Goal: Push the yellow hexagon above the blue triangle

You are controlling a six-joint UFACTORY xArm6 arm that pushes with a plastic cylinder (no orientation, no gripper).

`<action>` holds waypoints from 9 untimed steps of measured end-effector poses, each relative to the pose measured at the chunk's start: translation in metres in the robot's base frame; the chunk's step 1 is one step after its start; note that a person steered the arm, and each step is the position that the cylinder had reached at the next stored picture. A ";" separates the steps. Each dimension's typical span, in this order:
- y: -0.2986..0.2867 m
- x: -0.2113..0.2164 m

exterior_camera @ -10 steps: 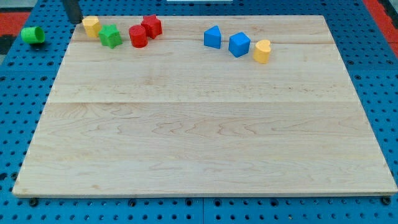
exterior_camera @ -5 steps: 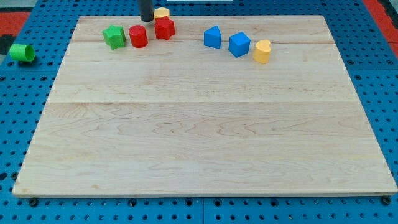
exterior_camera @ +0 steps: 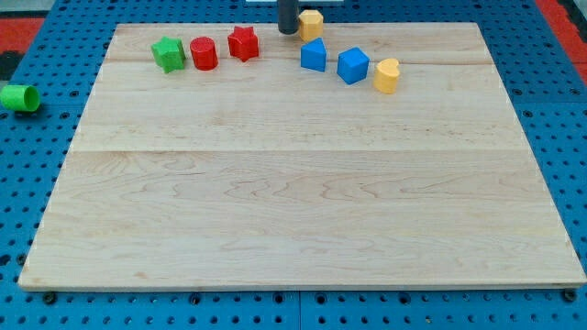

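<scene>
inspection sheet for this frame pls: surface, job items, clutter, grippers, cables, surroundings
Surface: wooden board, flat, on a blue pegboard.
Job's things: yellow hexagon at the board's top edge, just above the blue triangle.
Clutter: green star, red cylinder, red star, blue cube, yellow heart; green cylinder off the board, view's left.
Grippers: none; my tip sits against the hexagon's left side.
Cables: nothing seen.
Surroundings: red strips at the top corners.

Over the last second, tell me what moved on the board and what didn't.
My tip slid toward the view's right along the top edge, pushing the yellow hexagon from the far left to just above the blue triangle. The red and green stars got nudged rightward, and the green cylinder off the board drifted left. The other blocks stayed put.
</scene>
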State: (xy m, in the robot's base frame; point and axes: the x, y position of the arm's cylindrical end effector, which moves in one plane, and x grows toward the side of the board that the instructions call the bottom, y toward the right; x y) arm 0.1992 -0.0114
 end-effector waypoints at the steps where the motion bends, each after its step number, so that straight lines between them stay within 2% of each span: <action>1: -0.019 -0.007; 2: -0.033 -0.007; 3: -0.007 -0.005; 4: 0.128 0.024; 5: 0.209 0.066; 6: 0.242 0.007; 8: 0.207 -0.008; 9: 0.127 0.008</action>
State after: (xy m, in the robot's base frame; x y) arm 0.2075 0.1159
